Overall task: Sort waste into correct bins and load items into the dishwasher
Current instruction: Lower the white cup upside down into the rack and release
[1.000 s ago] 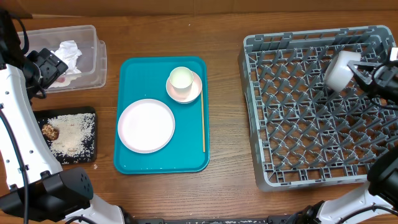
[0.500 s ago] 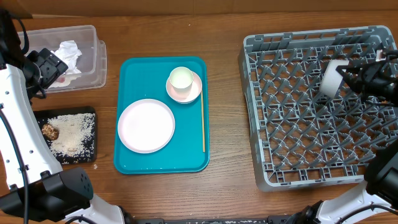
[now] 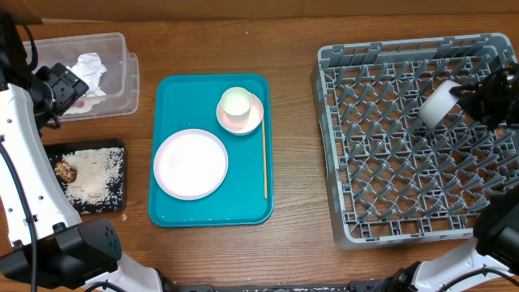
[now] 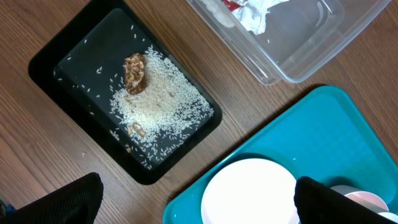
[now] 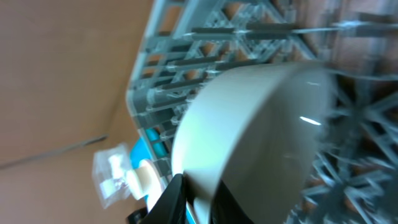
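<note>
Here we see the right fingers (image 5: 176, 200) at the rim of the white bowl (image 3: 436, 105): one dark finger stands on each side of the rim, but we cannot tell whether they pinch it or merely bracket it. The bowl lies tilted on its side among the upright pegs in the far part of the grey dish rack (image 3: 389, 162), its mouth turned toward these fingers. The left fingers (image 4: 68, 202) are spread wide with nothing between them, hovering above the counter (image 3: 292, 122) well apart from the rack. Ahead of them and to one side lies the black tray (image 4: 43, 65), carrying the rice-like crumbs (image 4: 165, 102) and, touching the crumbs, the brown lump (image 4: 135, 71). Ahead and to the other side stands the clear tub (image 3: 122, 73), which holds the crumpled tissue (image 3: 91, 69) and the red-and-white wrapper (image 4: 236, 3). Off to one side of the left fingers we find the corner of the teal tray (image 3: 174, 97) with the pale pink plate (image 3: 190, 165) lying flat on it. Farther along the same tray from these fingers, the pink bowl (image 3: 253, 120) sits just beside the plate with the whitish cup (image 3: 236, 101) upright inside it. The wooden stick (image 3: 264, 162) lies along the tray's edge on the side toward the right fingers, one end under or against the pink bowl.
</note>
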### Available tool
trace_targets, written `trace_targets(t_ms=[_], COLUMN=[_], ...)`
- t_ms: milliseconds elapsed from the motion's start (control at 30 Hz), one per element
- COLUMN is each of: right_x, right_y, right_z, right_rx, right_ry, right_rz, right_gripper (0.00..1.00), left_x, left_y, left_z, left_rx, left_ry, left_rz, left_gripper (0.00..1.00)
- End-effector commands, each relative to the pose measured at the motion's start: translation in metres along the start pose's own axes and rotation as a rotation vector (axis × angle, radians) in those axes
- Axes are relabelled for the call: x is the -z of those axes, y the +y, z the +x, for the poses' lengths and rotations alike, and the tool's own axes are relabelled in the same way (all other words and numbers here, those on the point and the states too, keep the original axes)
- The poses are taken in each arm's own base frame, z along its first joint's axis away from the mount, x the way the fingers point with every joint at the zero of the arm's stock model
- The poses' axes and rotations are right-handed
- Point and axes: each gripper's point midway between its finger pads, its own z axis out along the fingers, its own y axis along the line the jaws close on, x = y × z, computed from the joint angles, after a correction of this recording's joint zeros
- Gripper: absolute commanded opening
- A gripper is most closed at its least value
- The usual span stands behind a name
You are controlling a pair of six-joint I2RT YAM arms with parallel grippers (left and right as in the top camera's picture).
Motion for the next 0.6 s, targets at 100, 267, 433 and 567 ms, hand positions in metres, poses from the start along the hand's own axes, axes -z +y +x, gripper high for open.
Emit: trace_targets(t_ms=[100, 267, 433, 567], right_x=[0.06, 0.078, 0.076, 0.056], right_y=[-0.08, -0.088, -0.059, -0.025], right_z=[-0.027, -0.019, -0.013, -0.001], right_rx=[-0.169, -0.251, -0.189, -0.019], right_ry=[-0.218, -0.237, -0.232, -0.163], right_rz=[0.564, 0.662, 0.6, 0.531], right_gripper=[0.13, 0.13, 0.12, 0.13], left_x=[-0.004, -0.004, -0.004, -0.004], left_y=[-0.001, -0.001, -0.001, -0.001], left_z=[0.001, 0.001, 0.001, 0.001], left_rx=[0.017, 0.017, 0.017, 0.017], left_ry=[0.013, 0.013, 0.013, 0.013], left_rz=[-0.006, -0.005, -0.006, -0.006], left_gripper=[1.0, 1.0, 1.0, 1.0])
